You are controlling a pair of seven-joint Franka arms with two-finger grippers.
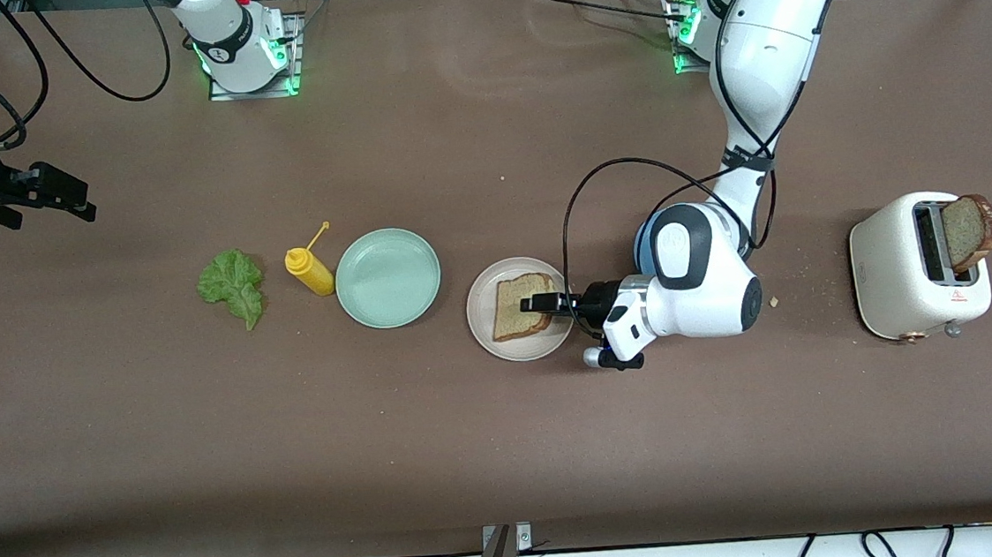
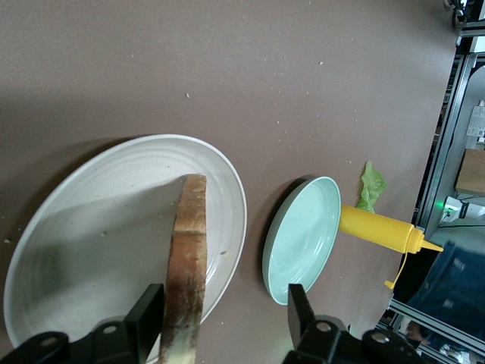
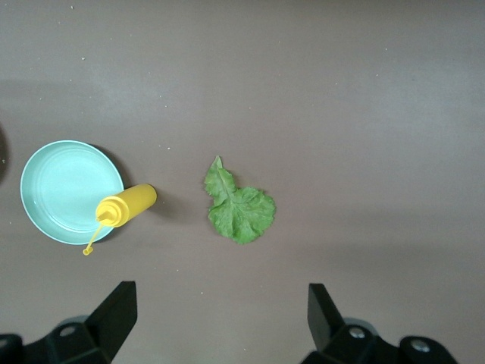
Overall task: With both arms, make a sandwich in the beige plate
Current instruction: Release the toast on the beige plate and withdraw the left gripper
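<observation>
While crumbs dot the brown table (image 1: 510, 454) (cables along its edge), left claw (image 1: 540, 303) open over bread slice (image 1: 518, 308), right claw (image 1: 65, 195) open.

Mint green plate (image 1: 387, 277) set on brown table (image 1: 473, 440), just beside yellow squeeze bottle (image 1: 309, 271), which lies toward right arm's end. Bottle's thin nozzle tip raised, cap strap (image 3: 92, 241) seen hanging clear of plate rim. White toaster (image 1: 916, 268) placed near left arm's end, well apart from plate. Crumbs (image 1: 807, 289) scattered on table beside toaster.
</observation>
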